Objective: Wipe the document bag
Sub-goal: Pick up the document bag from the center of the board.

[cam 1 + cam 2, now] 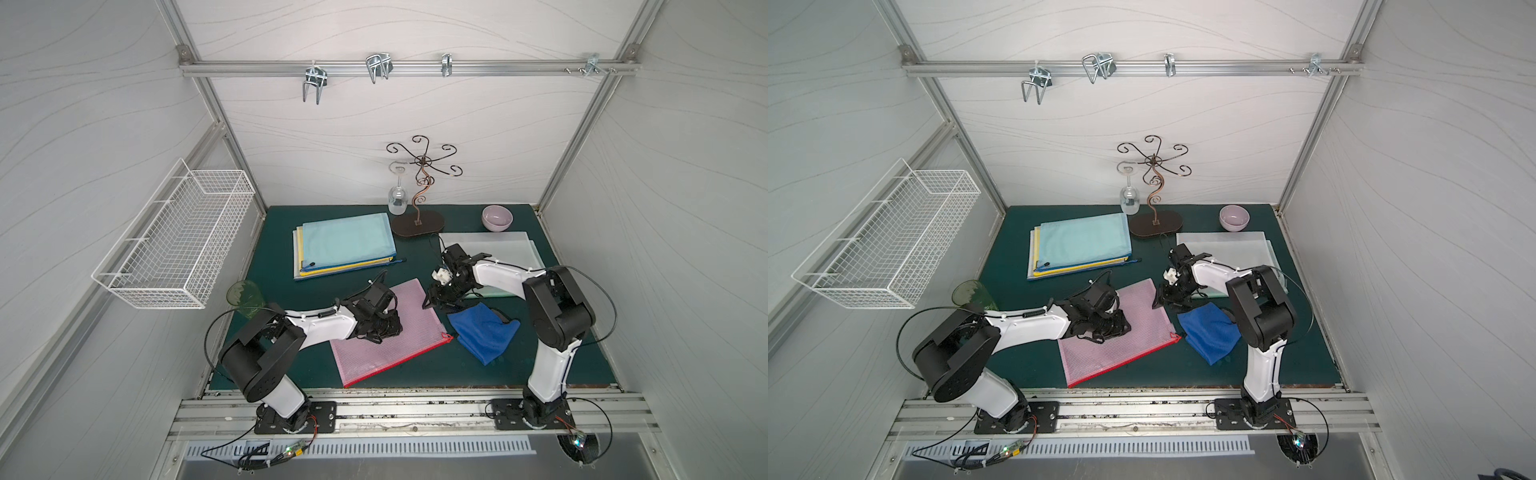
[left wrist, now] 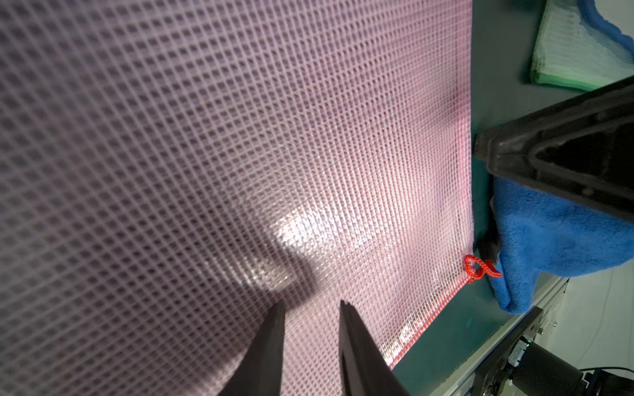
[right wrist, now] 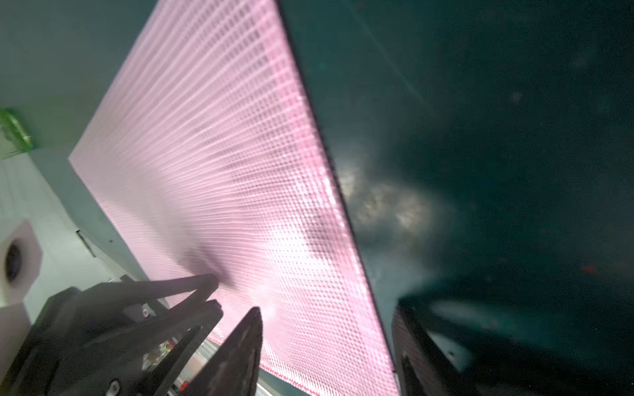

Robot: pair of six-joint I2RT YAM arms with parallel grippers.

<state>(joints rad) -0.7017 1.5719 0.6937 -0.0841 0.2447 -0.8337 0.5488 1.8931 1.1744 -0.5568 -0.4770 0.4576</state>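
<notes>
Nearest the overhead camera, the white-and-black left arm [image 1: 266, 357] and right arm [image 1: 552, 311] are rising from the aluminium rail [image 1: 415, 409] along the front edge of the dark green tabletop [image 1: 519, 365] and bending inward. Between them the pink mesh document bag with a red zip edge [image 1: 395, 353] is lying flat and skewed near the middle of the front edge, its red pull cord [image 2: 480, 269] pointing toward the right edge.

The left gripper [image 2: 311, 303] is resting its tips on the bag's left half, its jaws standing a narrow way apart with nothing between them (only mesh is showing in the gap). The right gripper [image 3: 326, 308] is hovering low by the bag's back right corner, jaws spread wide and gripping nothing. In the right wrist view they are straddling the bag's short edge, though blur is hiding whether they are touching it.

Just beside that edge the crumpled blue terry cloth [image 1: 484, 332] is lying on the tabletop, and in the left wrist view one right finger [image 2: 514, 151] is sitting over it. A stack of zip bags, light blue on top [image 1: 345, 245], is resting toward the back left corner, and a lilac bowl [image 1: 497, 218] is sitting near the back right corner.
</notes>
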